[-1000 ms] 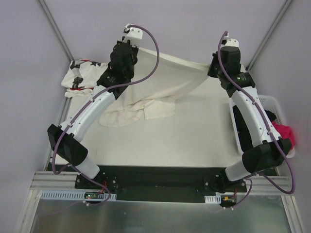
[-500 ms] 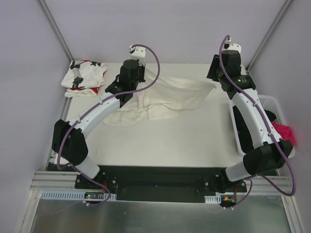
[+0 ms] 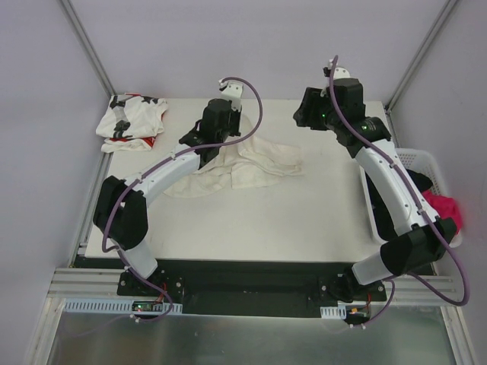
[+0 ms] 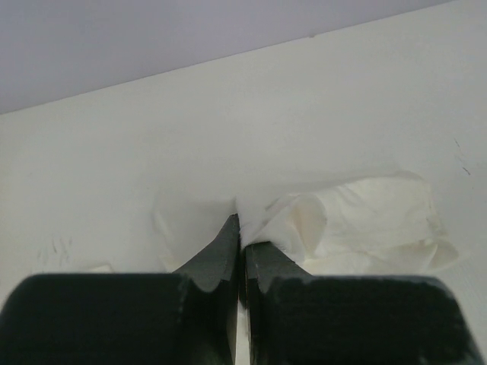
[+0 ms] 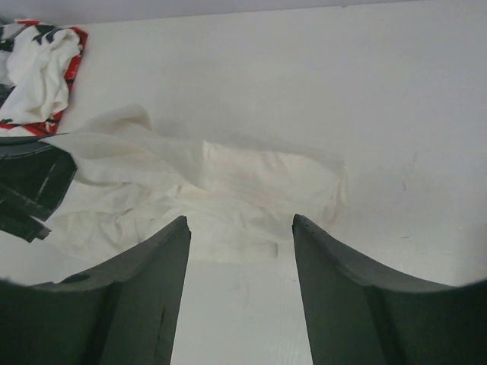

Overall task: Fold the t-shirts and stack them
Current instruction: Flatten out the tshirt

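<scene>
Currently the left gripper point(image 4: 240, 230) is clamped on a pinch of the cream t-shirt point(image 3: 262, 161), which lies bunched on the table point(image 3: 251, 224) toward its far middle. Meanwhile the right gripper point(image 5: 240, 228) hangs near the shirt's right end, jaws apart, empty. Note the star-print t-shirt point(image 3: 129, 122) is folded in a stack at the far-left corner, well apart.

Risks:
- With only one hold, a lift likely drags the cloth into a tighter wad.
- The right jaws may catch several layers rather than one edge, giving a crooked fold.
</scene>
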Action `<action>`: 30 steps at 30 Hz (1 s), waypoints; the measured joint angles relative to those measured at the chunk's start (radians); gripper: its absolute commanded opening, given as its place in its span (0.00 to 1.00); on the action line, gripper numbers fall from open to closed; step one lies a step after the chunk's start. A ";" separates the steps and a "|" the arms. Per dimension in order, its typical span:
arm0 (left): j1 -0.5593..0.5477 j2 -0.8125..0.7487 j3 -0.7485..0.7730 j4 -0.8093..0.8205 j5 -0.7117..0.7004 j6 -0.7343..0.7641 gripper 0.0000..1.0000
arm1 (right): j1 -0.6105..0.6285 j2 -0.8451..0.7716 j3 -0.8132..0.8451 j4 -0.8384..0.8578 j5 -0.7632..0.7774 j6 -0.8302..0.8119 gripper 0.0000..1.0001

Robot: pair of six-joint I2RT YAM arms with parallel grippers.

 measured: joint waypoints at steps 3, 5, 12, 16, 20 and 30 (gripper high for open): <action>-0.003 0.000 -0.003 0.025 0.017 -0.001 0.00 | 0.015 0.019 -0.023 0.024 -0.065 0.019 0.58; -0.004 0.000 -0.016 0.056 0.037 -0.011 0.00 | 0.016 0.031 -0.048 0.040 -0.103 0.037 0.58; -0.013 0.097 0.008 0.125 0.160 -0.098 0.00 | 0.016 0.035 -0.080 0.061 -0.146 0.082 0.57; -0.050 0.234 0.100 0.132 0.238 -0.142 0.00 | 0.016 0.016 -0.080 0.065 -0.138 0.081 0.57; -0.113 0.349 0.197 0.105 0.311 -0.164 0.00 | 0.010 -0.022 -0.080 0.062 -0.123 0.076 0.57; -0.214 0.439 0.269 0.082 0.425 -0.209 0.26 | -0.081 -0.139 -0.103 0.058 -0.115 0.069 0.57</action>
